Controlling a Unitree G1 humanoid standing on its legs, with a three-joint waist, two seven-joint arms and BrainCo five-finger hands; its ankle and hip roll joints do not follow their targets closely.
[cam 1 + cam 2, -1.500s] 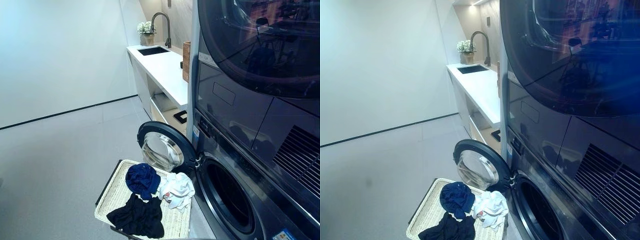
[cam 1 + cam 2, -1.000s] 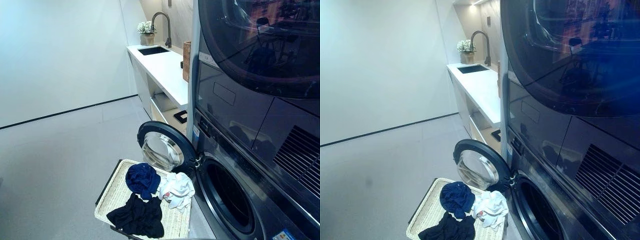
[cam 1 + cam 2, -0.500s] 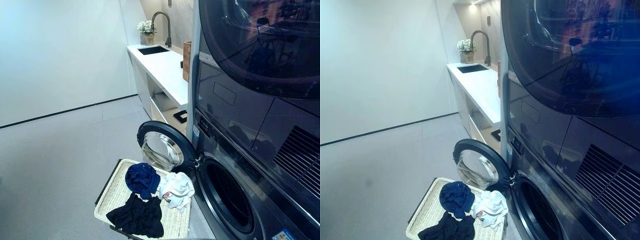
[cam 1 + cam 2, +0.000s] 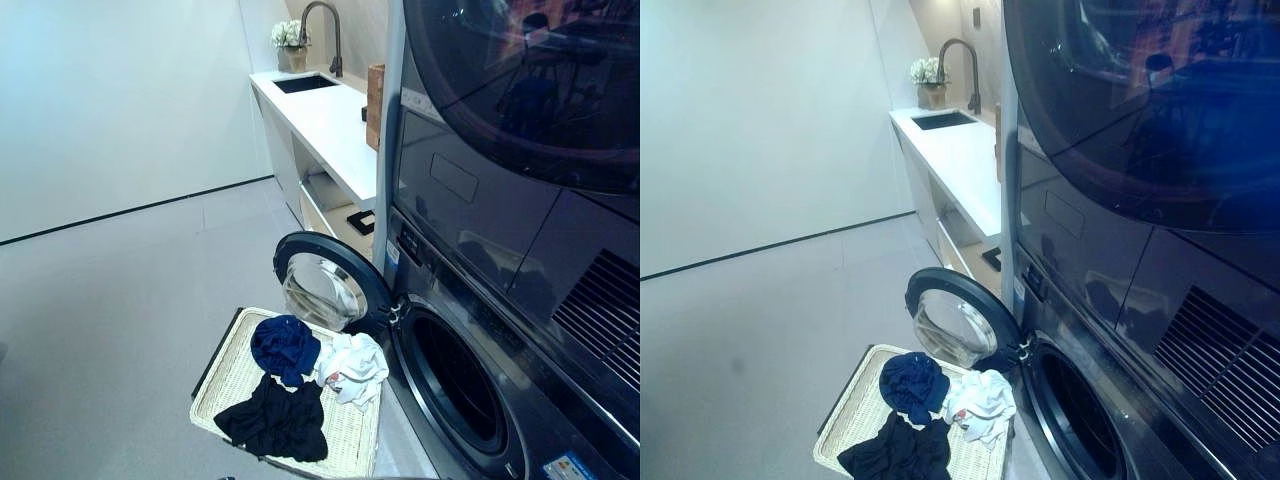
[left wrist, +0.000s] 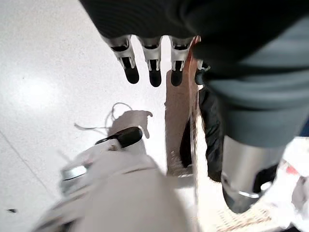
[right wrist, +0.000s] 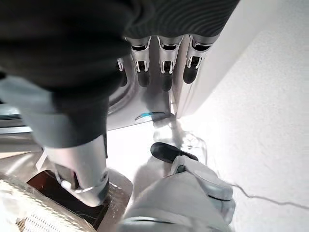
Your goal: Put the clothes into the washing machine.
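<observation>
Left eye view: washing machine at right, its round door swung open; no print readable. Just left, a wicker basket holds black, navy and white clothes. Left hand and right hand hang with fingers relaxed, empty.

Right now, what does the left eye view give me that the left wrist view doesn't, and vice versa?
Left eye view: the washing machine with its door swung open, the blue garment in the basket, and the counter with sink and faucet behind.
Left wrist view: the left hand itself, fingers straight and holding nothing, hanging above the floor beside the basket.
Both: the wicker basket and the black garment lying in it.
</observation>
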